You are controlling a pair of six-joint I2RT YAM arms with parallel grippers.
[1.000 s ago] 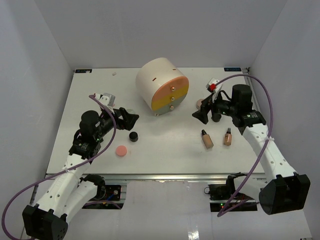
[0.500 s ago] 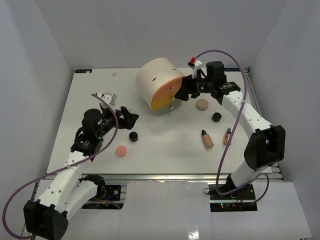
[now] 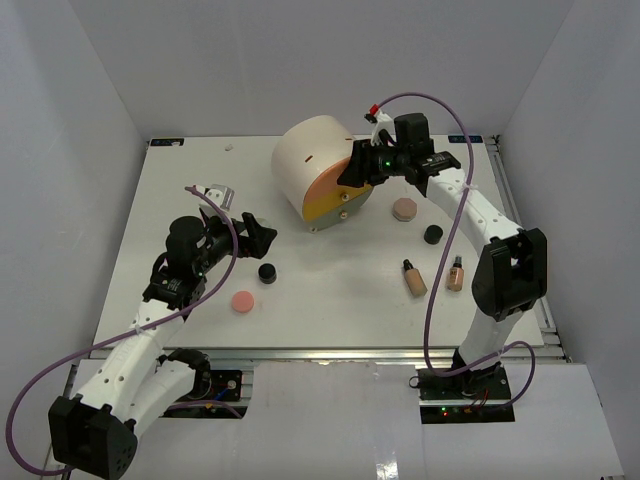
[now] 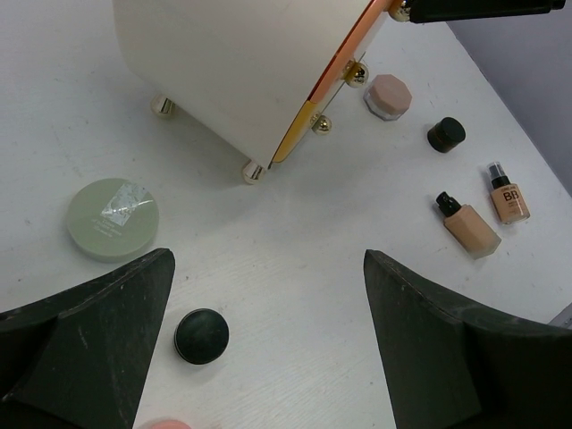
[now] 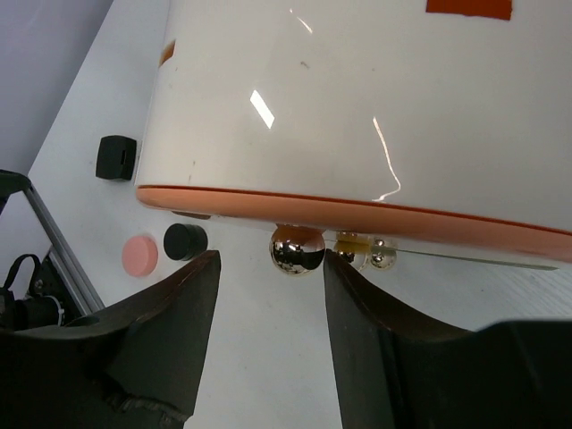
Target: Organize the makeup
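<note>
The right claw (image 5: 270, 268) stood partly open astride the shiny knob (image 5: 298, 250) of the cream drawer box (image 3: 310, 160), not clenched on it. The left claw (image 4: 268, 259) hung wide open above a black jar (image 4: 201, 335) near the pink compact (image 3: 242, 300). A beige compact (image 3: 404, 209), second jar (image 3: 433, 235), a bottle (image 3: 414, 278) and a smaller bottle (image 3: 456, 273) lay on the table (image 3: 330, 310) right of the box.

Left gripper (image 4: 268, 349) spread wide, its dark fingers (image 4: 98, 331) framing both bottom corners. Between them, down at seven o'clock, a black jar (image 4: 201, 335) sits on the white table (image 4: 295, 268). Green compact (image 4: 114, 219) at nine. The cream box (image 4: 232, 71) fills twelve, orange front facing right. Out at two, a beige compact (image 4: 390, 96) and a second black jar (image 4: 446, 134). Two tan bottles (image 4: 469, 225) lie at three, side by side.
</note>
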